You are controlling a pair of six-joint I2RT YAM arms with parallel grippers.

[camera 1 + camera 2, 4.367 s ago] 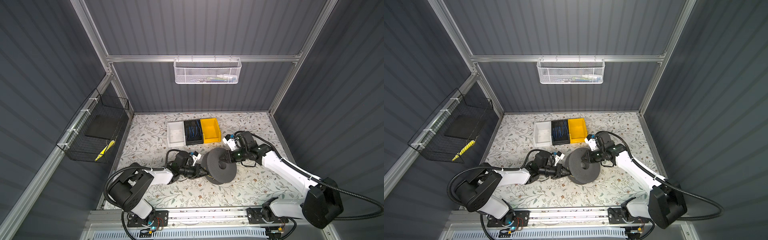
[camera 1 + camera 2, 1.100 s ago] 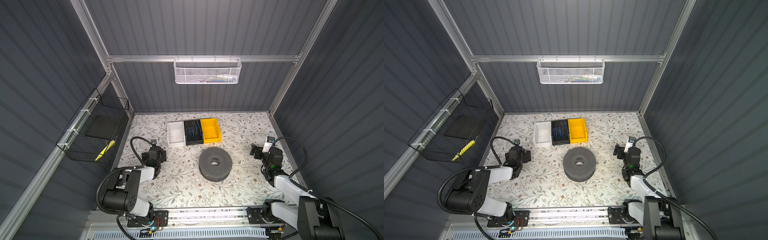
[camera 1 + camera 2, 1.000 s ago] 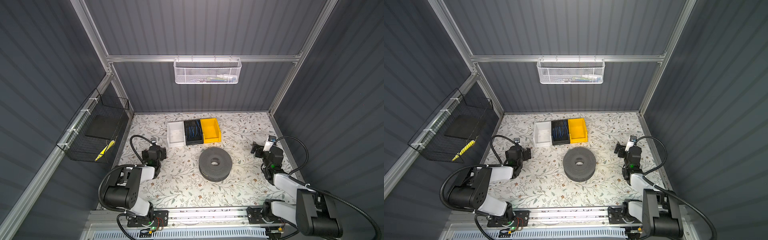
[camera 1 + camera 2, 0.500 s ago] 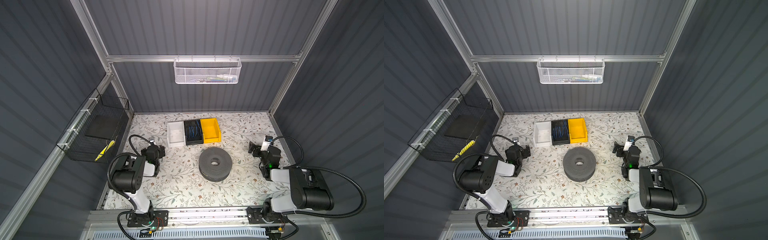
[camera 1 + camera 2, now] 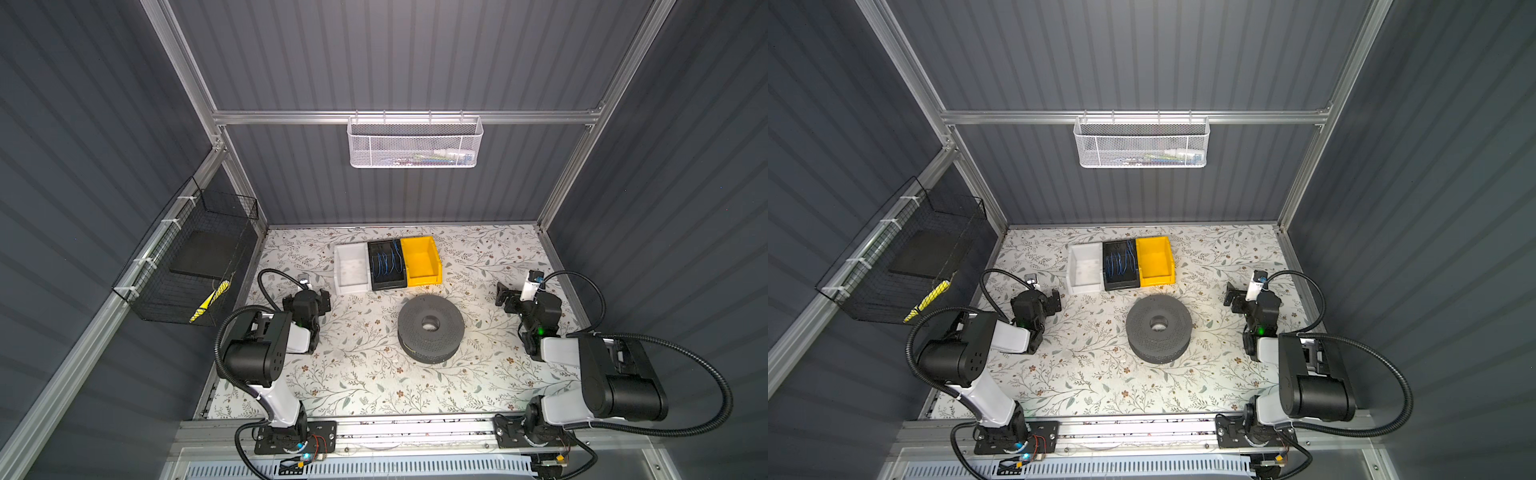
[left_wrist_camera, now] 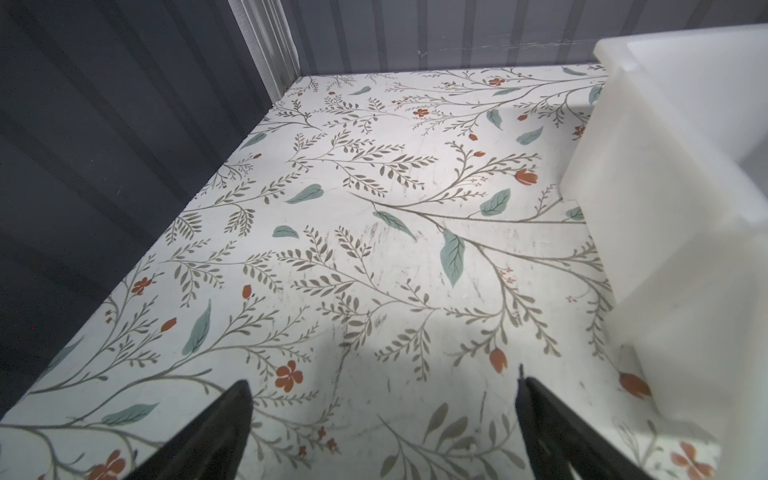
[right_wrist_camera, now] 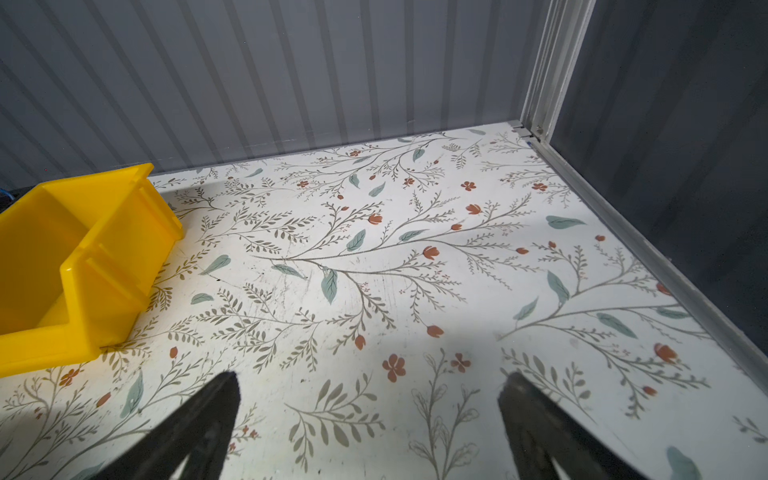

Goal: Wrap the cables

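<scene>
Both arms sit folded back at their own sides of the floral table (image 5: 353, 374). The left gripper (image 5: 323, 300) hangs just above the tabletop near the white bin (image 5: 338, 270). In its wrist view the left gripper (image 6: 382, 384) has its jaws spread wide, with only the printed surface between them and the white bin (image 6: 665, 208) close by. The right gripper (image 5: 506, 296) is over on the far side. Through its wrist camera the right gripper (image 7: 370, 378) is just as wide apart and empty, with the yellow bin (image 7: 124, 257) off to one side.

Between the arms a gray spool (image 5: 449, 324) lies flat on the table, touching neither arm. Behind it three bins stand in a row, touching: the white one, a black bin (image 5: 388, 286) holding short blue wires (image 5: 386, 264), and the yellow one (image 5: 424, 281).

As for the cable, I cannot place it with certainty. I see a thin yellow strand on the lower left of the spool's rim in the top left view. A less likely candidate is a yellow, dark-banded bundle (image 5: 208, 301) leaning in the black wire basket (image 5: 166, 299) on the left wall, beside a dark flat pad (image 5: 203, 253). It is too small for me to tell what it is. A white mesh basket (image 5: 415, 145) hangs from the back rail, and I can't make out its contents.
</scene>
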